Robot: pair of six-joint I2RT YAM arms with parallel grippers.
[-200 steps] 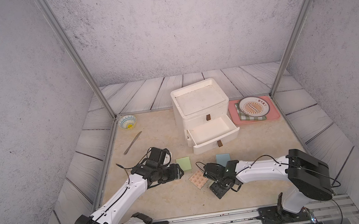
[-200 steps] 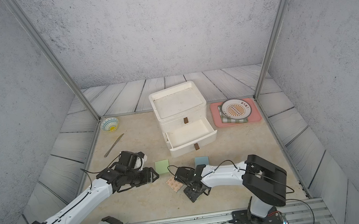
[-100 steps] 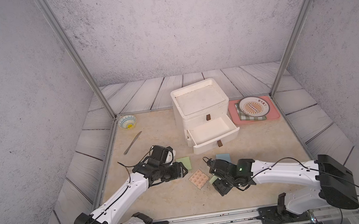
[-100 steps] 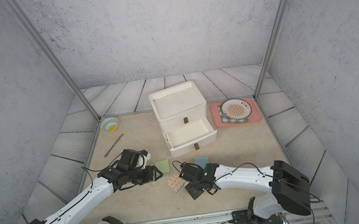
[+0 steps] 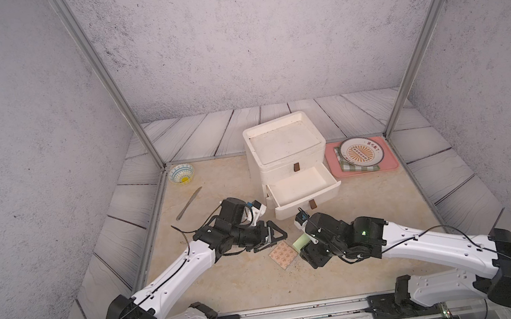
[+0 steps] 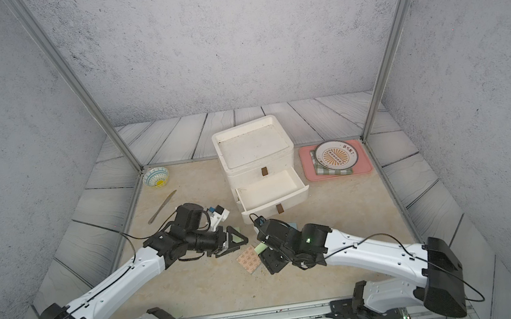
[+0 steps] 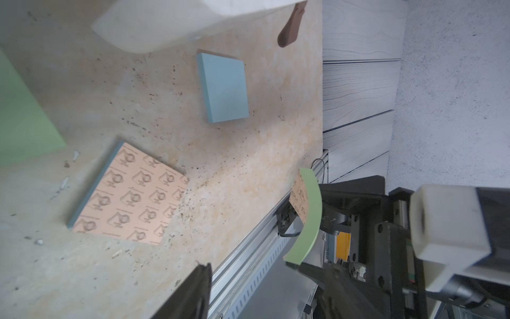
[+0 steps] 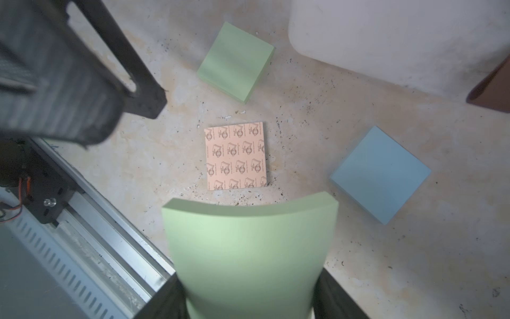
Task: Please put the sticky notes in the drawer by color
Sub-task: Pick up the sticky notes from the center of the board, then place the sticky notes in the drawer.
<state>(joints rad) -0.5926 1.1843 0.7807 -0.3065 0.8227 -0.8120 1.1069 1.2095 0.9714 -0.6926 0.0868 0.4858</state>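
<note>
In both top views you see the white, boxy plastic chest (image 5: 282, 145) at the far middle of the speckled beige table (image 5: 241, 289). Its open drawer (image 5: 300, 188) is pulled toward you and its floor is bare. Your right gripper (image 5: 306, 244) clamps a green pad (image 5: 300, 242) by two edges, so the soft paper block bows. The pad hangs just near of the drawer front. Just left of it, a square peach pad (image 5: 283, 255) with orange print lies flat. Your left gripper (image 5: 276, 239) has its black triangular fingers spread with nothing between them. A second green pad (image 6: 237, 230) shows through one finger's frame.

In the left wrist view, a thick, clean-edged blue pad (image 7: 225, 88) lies flat near the chest's corner and a brown tab handle (image 7: 289, 27). The peach pad (image 7: 129, 198) lies flat too. Both fingers of your left gripper show. Beyond them the held pad (image 7: 309, 221) arcs, with peach print on its back.

In the right wrist view, the held pad (image 8: 248, 248) curves between dark fingers (image 8: 342, 301). Past it lie the peach pad (image 8: 236, 156), the blue pad (image 8: 379, 174) and the second green pad (image 8: 234, 60). That last one sits just beside a left finger (image 8: 146, 102), not touching it.
</note>
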